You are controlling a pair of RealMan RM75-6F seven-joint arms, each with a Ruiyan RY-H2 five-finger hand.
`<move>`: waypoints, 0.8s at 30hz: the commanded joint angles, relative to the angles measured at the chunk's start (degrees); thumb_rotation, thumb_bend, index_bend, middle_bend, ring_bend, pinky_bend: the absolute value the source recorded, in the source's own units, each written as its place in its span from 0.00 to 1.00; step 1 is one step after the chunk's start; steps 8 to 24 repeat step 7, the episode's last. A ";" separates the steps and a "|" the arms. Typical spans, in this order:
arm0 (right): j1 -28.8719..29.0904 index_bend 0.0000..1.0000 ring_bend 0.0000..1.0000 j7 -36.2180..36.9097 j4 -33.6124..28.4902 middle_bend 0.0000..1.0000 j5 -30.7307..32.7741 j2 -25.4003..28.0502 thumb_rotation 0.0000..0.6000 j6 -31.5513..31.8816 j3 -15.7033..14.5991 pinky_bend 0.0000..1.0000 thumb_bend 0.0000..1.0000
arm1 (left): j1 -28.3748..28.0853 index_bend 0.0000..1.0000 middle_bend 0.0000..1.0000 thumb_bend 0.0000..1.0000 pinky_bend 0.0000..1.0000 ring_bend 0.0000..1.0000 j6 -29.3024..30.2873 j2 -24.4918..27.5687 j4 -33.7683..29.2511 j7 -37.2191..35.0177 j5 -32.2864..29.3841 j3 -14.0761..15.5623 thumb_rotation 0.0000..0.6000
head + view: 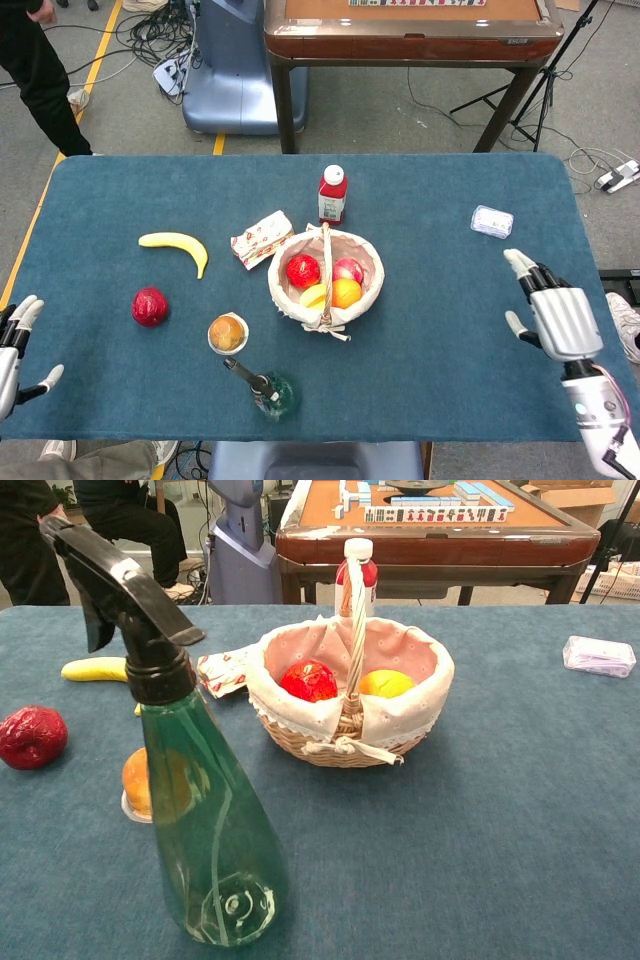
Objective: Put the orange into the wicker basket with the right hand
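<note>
The orange (346, 292) lies inside the wicker basket (371, 259), beside a red fruit (303, 270) and a pink one. In the chest view the orange (385, 683) shows behind the basket's cloth rim (410, 707). My right hand (560, 317) is open at the table's right edge, far from the basket, holding nothing. At the near left corner my left hand (12, 350) is open too. Neither hand shows in the chest view.
A green spray bottle (268, 391) stands near the front edge. A banana (178, 245), a dark red fruit (149, 306), a bun in a cup (227, 333), a snack packet (261, 238), a red bottle (332, 194) and a clear packet (491, 221) lie around.
</note>
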 commanded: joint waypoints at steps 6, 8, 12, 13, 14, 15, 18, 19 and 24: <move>-6.81 0.00 0.19 2.38 1.46 0.16 -2.97 1.00 1.00 6.06 -1.76 0.48 0.30 | -0.76 0.04 0.00 0.25 0.04 0.00 -0.41 -0.42 -0.51 0.67 0.49 -0.22 1.00; -7.27 0.00 0.19 2.52 1.56 0.17 -3.01 0.96 1.00 6.31 -1.79 0.48 0.30 | -0.80 0.04 0.00 0.25 0.04 0.00 -0.48 -0.42 -0.53 0.73 0.41 -0.24 1.00; -7.27 0.00 0.19 2.52 1.56 0.17 -3.01 0.96 1.00 6.31 -1.79 0.48 0.30 | -0.80 0.04 0.00 0.25 0.04 0.00 -0.48 -0.42 -0.53 0.73 0.41 -0.24 1.00; -7.27 0.00 0.19 2.52 1.56 0.17 -3.01 0.96 1.00 6.31 -1.79 0.48 0.30 | -0.80 0.04 0.00 0.25 0.04 0.00 -0.48 -0.42 -0.53 0.73 0.41 -0.24 1.00; -7.27 0.00 0.19 2.52 1.56 0.17 -3.01 0.96 1.00 6.31 -1.79 0.48 0.30 | -0.80 0.04 0.00 0.25 0.04 0.00 -0.48 -0.42 -0.53 0.73 0.41 -0.24 1.00; -7.27 0.00 0.19 2.52 1.56 0.17 -3.01 0.96 1.00 6.31 -1.79 0.48 0.30 | -0.80 0.04 0.00 0.25 0.04 0.00 -0.48 -0.42 -0.53 0.73 0.41 -0.24 1.00; -7.27 0.00 0.19 2.52 1.56 0.17 -3.01 0.96 1.00 6.31 -1.79 0.48 0.30 | -0.80 0.04 0.00 0.25 0.04 0.00 -0.48 -0.42 -0.53 0.73 0.41 -0.24 1.00; -7.27 0.00 0.19 2.52 1.56 0.17 -3.01 0.96 1.00 6.31 -1.79 0.48 0.30 | -0.80 0.04 0.00 0.25 0.04 0.00 -0.48 -0.42 -0.53 0.73 0.41 -0.24 1.00; -7.27 0.00 0.19 2.52 1.56 0.17 -3.01 0.96 1.00 6.31 -1.79 0.48 0.30 | -0.80 0.04 0.00 0.25 0.04 0.00 -0.48 -0.42 -0.53 0.73 0.41 -0.24 1.00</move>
